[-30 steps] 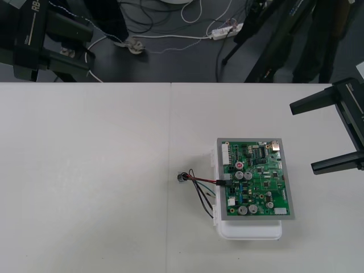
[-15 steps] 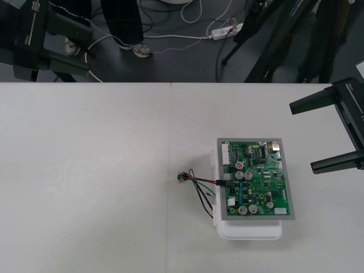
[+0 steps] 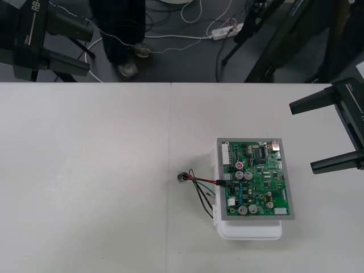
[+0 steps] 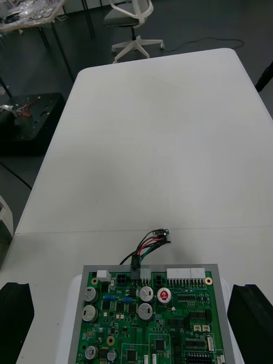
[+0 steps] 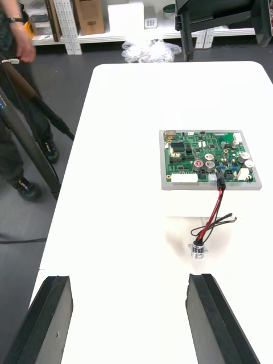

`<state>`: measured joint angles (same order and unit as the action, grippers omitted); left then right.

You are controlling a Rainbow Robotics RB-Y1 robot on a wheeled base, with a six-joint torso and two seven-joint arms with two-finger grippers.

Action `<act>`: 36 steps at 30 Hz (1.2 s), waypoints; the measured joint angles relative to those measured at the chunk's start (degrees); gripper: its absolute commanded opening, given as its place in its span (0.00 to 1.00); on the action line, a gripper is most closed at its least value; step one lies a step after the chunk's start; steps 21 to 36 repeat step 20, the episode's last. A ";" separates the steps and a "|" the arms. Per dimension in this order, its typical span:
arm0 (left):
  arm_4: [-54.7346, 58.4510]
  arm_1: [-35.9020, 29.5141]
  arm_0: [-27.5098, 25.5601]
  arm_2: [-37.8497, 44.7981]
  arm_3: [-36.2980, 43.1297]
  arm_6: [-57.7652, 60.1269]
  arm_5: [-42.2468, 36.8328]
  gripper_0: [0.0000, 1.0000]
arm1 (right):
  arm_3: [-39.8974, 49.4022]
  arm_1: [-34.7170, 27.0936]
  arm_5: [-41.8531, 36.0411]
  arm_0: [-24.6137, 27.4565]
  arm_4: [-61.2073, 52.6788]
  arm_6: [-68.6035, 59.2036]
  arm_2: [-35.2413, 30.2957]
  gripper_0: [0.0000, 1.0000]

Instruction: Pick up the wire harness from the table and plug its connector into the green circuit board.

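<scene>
We are holding the left claw (image 3: 88, 52) released at the desk's (image 3: 85, 170) far left edge, and the right claw (image 3: 302, 136) released right of the green board (image 3: 259, 176). The harness (image 3: 202, 182) plug (image 3: 223, 182) is sitting in the board's left edge, with its socket (image 3: 181, 177) lying on the desk beside the white base (image 3: 250, 230).

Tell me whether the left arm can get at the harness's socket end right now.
Probably yes: the socket lies on bare table ahead of the open left gripper, nothing between them.
</scene>
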<state>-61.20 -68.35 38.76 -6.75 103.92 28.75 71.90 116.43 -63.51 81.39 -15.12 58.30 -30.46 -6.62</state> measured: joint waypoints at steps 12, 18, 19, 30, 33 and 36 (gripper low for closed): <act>0.00 0.00 0.00 0.00 0.00 0.00 0.00 0.59 | 0.00 0.01 0.00 0.00 0.00 0.00 0.00 1.00; 0.00 0.00 0.00 0.00 0.00 0.00 0.00 0.59 | 0.00 0.01 0.00 0.00 0.00 0.00 0.00 1.00; 0.00 0.00 0.00 0.00 0.00 0.00 0.00 0.59 | 0.00 0.01 0.00 0.00 0.00 0.00 0.00 1.00; 0.00 0.00 0.00 0.00 0.00 0.00 0.00 0.59 | 0.00 0.01 0.00 0.00 0.00 0.00 0.00 1.00; 0.00 0.00 0.00 0.00 0.00 0.00 0.00 0.59 | 0.00 0.01 0.00 0.00 0.00 0.00 0.00 1.00; 0.00 0.00 0.00 0.00 0.00 0.00 0.00 0.59 | 0.00 0.01 0.00 0.00 0.00 0.00 0.00 1.00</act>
